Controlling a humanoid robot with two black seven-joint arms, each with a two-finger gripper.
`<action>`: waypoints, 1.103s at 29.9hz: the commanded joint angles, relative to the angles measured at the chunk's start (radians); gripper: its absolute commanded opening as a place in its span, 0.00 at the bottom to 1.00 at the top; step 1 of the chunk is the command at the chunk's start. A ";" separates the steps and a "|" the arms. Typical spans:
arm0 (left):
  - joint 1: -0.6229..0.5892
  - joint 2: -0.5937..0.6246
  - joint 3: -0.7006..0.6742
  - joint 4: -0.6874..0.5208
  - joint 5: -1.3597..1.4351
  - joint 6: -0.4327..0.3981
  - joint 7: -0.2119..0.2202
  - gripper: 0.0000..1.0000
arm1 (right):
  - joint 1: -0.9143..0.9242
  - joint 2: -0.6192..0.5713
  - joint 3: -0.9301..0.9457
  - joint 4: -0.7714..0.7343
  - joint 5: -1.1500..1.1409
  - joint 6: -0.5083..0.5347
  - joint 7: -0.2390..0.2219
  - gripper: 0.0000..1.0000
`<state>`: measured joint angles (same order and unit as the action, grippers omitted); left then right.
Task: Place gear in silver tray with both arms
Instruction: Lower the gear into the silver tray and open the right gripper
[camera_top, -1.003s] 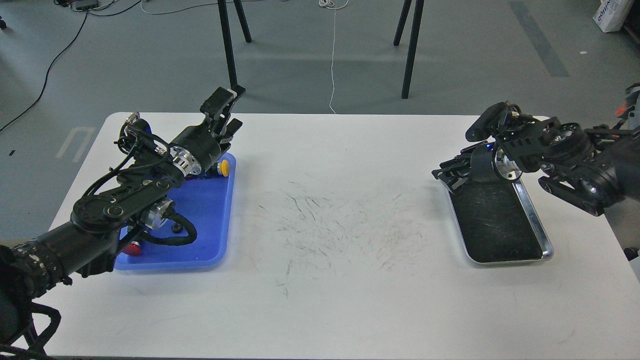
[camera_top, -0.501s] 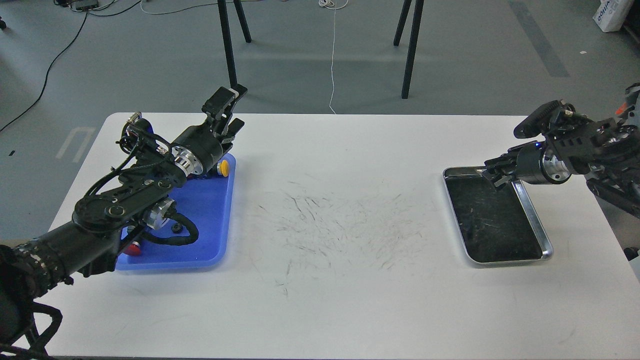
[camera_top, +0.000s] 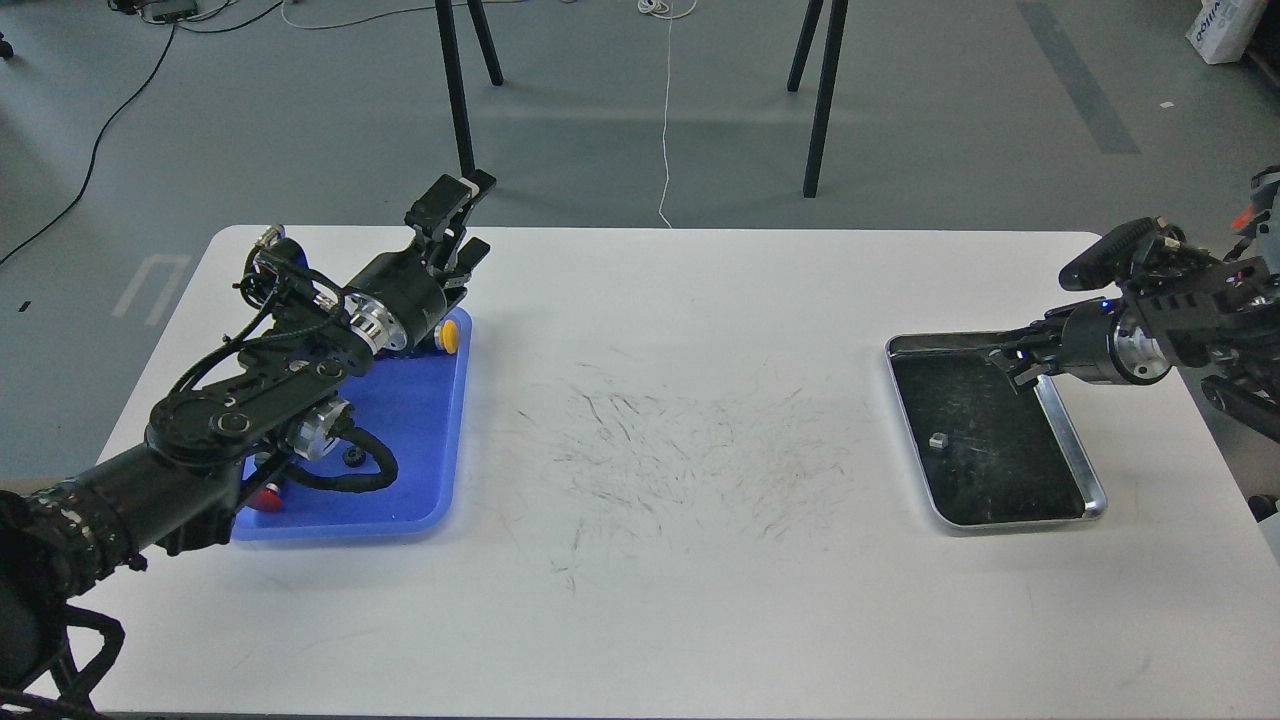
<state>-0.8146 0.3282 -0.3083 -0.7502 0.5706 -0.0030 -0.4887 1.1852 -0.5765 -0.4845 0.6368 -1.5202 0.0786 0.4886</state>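
Head view showed a small grey piece, which I took to be the gear (camera_top: 938, 440), lying loose on the dark scratched bottom of the silver tray (camera_top: 1070, 470), about the middle of its left half. A second earlier my right arm covered the far end of that tray and no piece could be seen on its bottom; half a second earlier the bottom lay bare. So the drop had only just happened. My right gripper (camera_top: 1018, 362) had drawn back toward the right and now hung over the tray's far right corner, apart from the gear and holding nothing. Its fingers looked a little parted, but they were small and dark at that angle, and I could not tell for certain how they stood.

My left gripper (camera_top: 452, 222) was lifted over the far edge of the blue tray (camera_top: 420, 480), fingers spread apart and empty, hardly shifted across the three pictures. Near it sat a yellow part (camera_top: 450, 335), with a red part (camera_top: 264, 497) and a small black part (camera_top: 352, 457) nearer me.

By my reckoning this gear was delivered, and my left arm was placed to pick again from the blue tray, if more were wanted.
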 joint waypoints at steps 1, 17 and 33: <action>-0.001 0.000 0.000 0.000 0.000 0.000 0.000 1.00 | -0.050 0.010 0.035 -0.042 0.000 0.000 0.000 0.25; -0.006 -0.003 -0.003 -0.003 0.000 0.000 0.000 1.00 | -0.111 0.073 0.110 -0.114 0.002 -0.003 0.000 0.25; -0.006 -0.003 -0.002 -0.003 0.000 0.000 0.000 1.00 | -0.139 0.102 0.126 -0.137 0.002 -0.003 0.000 0.26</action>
<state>-0.8224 0.3252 -0.3109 -0.7530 0.5706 -0.0031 -0.4887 1.0488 -0.4745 -0.3588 0.5027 -1.5186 0.0751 0.4887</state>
